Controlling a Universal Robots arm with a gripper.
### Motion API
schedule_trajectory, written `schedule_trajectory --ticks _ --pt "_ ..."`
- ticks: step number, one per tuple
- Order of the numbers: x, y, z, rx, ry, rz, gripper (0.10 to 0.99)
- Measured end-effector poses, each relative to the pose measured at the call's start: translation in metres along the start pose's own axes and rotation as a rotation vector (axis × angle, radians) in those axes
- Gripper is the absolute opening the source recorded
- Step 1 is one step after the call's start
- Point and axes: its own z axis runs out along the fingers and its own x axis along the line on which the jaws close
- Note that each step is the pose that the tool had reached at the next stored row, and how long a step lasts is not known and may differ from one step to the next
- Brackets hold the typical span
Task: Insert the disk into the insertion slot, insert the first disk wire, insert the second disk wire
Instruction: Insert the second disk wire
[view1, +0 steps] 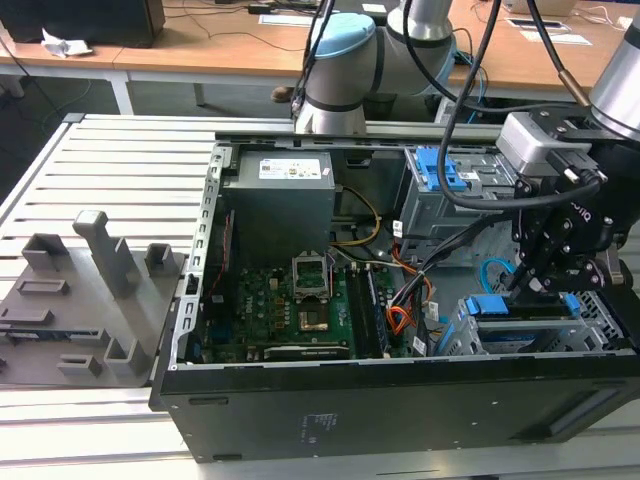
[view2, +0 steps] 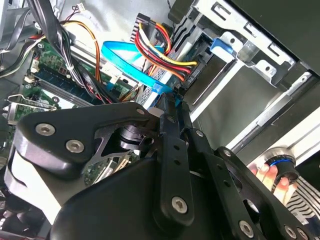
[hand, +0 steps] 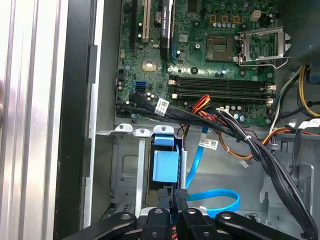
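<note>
Gripper (view1: 522, 283) down at the insertion slot (view1: 480, 335); fingers nearly closed. Second disk wire (hand: 212, 199) looks thin, floppy, light. Best held at its plug.

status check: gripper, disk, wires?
Gripper down at the insertion slot, fingers together. Disk seated in the slot. Second disk wire looped beside the gripper tip; first disk wire close behind. Nothing blocking.
</note>
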Motion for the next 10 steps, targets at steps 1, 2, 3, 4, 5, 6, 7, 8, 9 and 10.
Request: schedule_trajectory --ticks 1,2,3,4,5,6,7,8,9,10 --pt "0.0001 -0.0003 0.0001 0.000 -0.0021 0.004 0.161" --pt "0.0001 -0.0004 0.0002 0.000 -0.0040 0.006 0.161" --pt "0.0000 -0.0008 0.0006 0.000 -0.0072 0.011 0.161" --pt "0.0001 -0.0010 0.0009 0.000 -0.0076 0.014 0.161" --pt "0.0000 -0.0012 0.0023 -0.001 -0.0082 0.016 0.161" --pt "0.0001 -0.0015 0.0025 -0.001 -0.0082 0.016 0.161" --pt "0.0002 -0.0018 0.0028 -0.001 -0.0083 0.016 0.161" --pt "0.0003 -0.0022 0.0031 -0.001 -0.0084 0.016 0.161" --pt "0.0004 -0.0025 0.0034 -0.001 -0.0084 0.016 0.161" --pt "0.0006 -0.0029 0.0038 -0.001 -0.0084 0.016 0.161"
